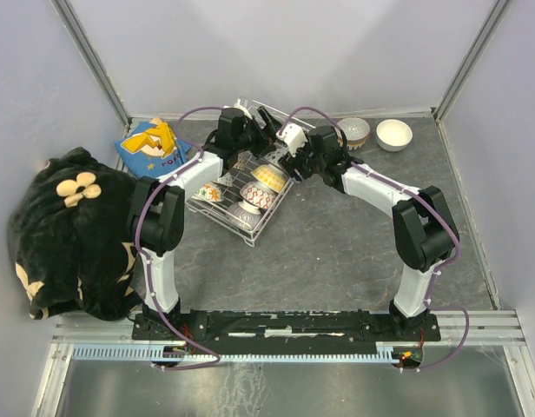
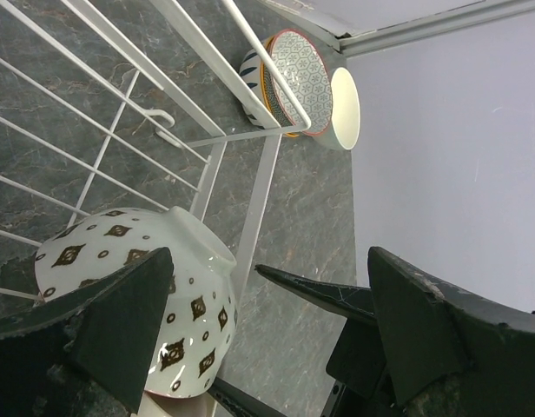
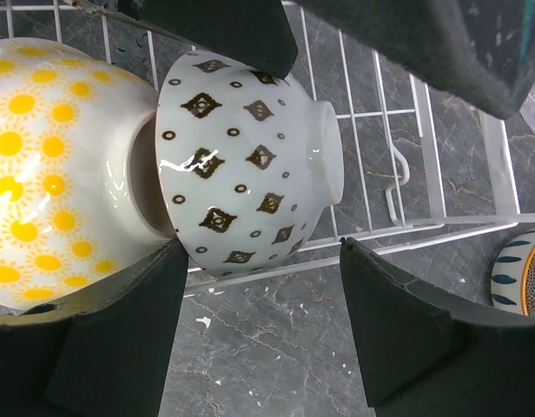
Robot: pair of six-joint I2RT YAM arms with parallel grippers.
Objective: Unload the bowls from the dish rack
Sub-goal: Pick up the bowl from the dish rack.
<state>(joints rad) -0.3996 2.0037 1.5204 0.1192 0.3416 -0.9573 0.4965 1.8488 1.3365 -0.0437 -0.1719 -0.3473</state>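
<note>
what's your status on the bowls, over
Left gripper open, right gripper open, both at the diamond bowl. On its side in the dish rack. Yellow sun bowl crowds its rim.

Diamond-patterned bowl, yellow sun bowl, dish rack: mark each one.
diamond-patterned bowl [image 3: 241,156], right wrist view, outer side wall.
yellow sun bowl [image 3: 50,156], right wrist view, outer wall.
dish rack [image 2: 260,204], left wrist view, edge bar.

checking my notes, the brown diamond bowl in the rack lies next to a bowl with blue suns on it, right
Not quite. The sun bowl next to the brown diamond bowl in the rack has yellow suns, not blue ones. The right wrist view shows this plainly. The rest of your note holds.
</note>
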